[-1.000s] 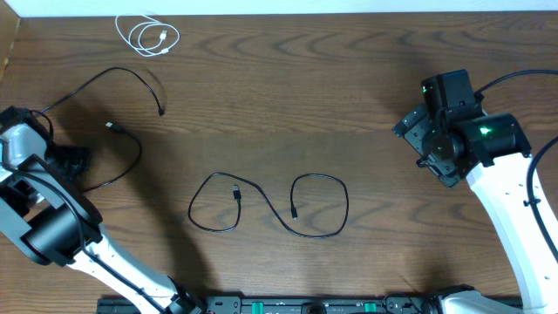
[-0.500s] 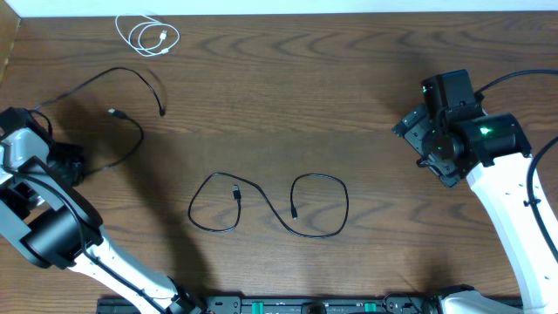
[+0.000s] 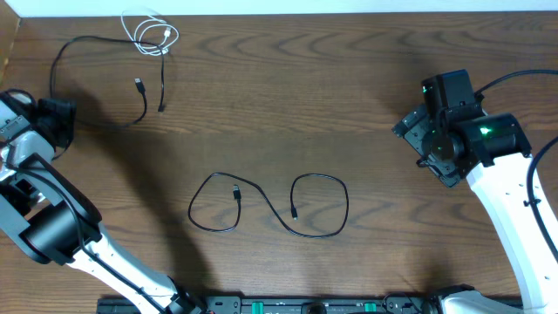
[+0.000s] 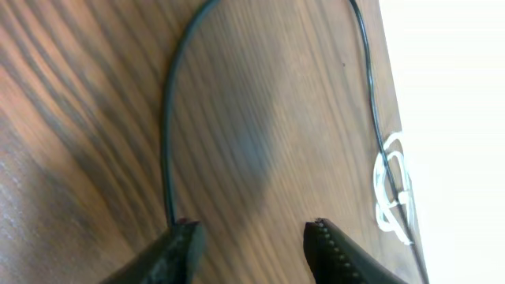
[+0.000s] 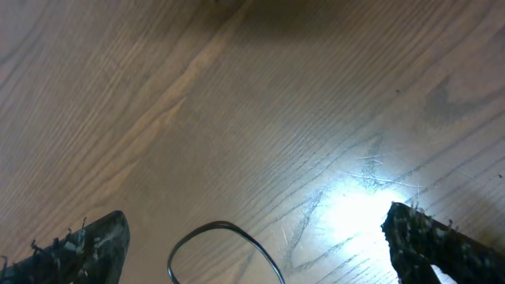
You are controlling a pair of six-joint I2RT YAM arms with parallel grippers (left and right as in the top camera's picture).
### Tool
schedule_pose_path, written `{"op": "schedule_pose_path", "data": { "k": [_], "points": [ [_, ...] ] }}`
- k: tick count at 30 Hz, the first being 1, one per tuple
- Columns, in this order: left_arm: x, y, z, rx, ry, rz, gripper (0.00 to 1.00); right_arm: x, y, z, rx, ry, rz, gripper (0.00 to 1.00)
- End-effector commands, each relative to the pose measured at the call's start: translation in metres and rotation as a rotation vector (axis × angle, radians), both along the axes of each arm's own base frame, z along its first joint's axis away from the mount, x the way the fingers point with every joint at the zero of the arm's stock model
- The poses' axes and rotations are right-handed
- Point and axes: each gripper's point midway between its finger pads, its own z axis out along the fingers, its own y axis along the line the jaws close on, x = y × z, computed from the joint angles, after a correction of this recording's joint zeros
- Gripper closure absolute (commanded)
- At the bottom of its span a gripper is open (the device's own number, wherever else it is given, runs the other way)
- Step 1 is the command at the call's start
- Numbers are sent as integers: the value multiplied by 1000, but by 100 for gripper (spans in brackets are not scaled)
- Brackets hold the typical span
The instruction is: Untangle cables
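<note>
My left gripper [image 4: 252, 229] sits low over the table [image 3: 366, 87] at its far left. Its jaws stand apart, with bare wood showing between the two fingers [image 4: 180, 246]. On the wrist view, the left black cable [image 4: 167, 134] runs down to the tip of one finger and disappears there. I cannot tell whether it touches the finger or only passes under it. With the gap this wide, nothing is clamped.

From that gripper the cable loops up and across the far left corner on the overhead view. One end hangs back down with its plug toward the middle of the table. The other plug lies just inside the loop. One strand of it crosses the white cable [image 3: 148, 35], which lies as a small coil near the far edge, so those two touch.

My right gripper [image 5: 254, 214] is on the right side of the table, jaws spread wide and holding nothing. A dark curved loop [image 5: 213, 227] shows at the bottom of its wrist view. I cannot say which cord it is.

The middle black cable [image 3: 318, 177] lies alone near the front centre in two open loops. Both its plugs are inside the loops, well apart from either gripper.
</note>
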Motion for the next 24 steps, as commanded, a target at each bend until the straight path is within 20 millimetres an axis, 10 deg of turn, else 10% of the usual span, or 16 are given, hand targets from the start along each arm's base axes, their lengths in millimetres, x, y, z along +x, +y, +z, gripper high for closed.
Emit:
{"op": "schedule_pose_path", "data": {
  "k": [1, 11, 24],
  "points": [
    [2, 0, 39, 15, -71, -31, 46, -1, -3, 0, -23, 0, 4, 1],
    [-38, 7, 90, 32, -28, 43, 47, -1, -3, 0, -23, 0, 4, 1],
    [32, -128, 113, 200, -114, -425, 39, -1, -3, 0, -23, 0, 4, 1]
  ]
}}
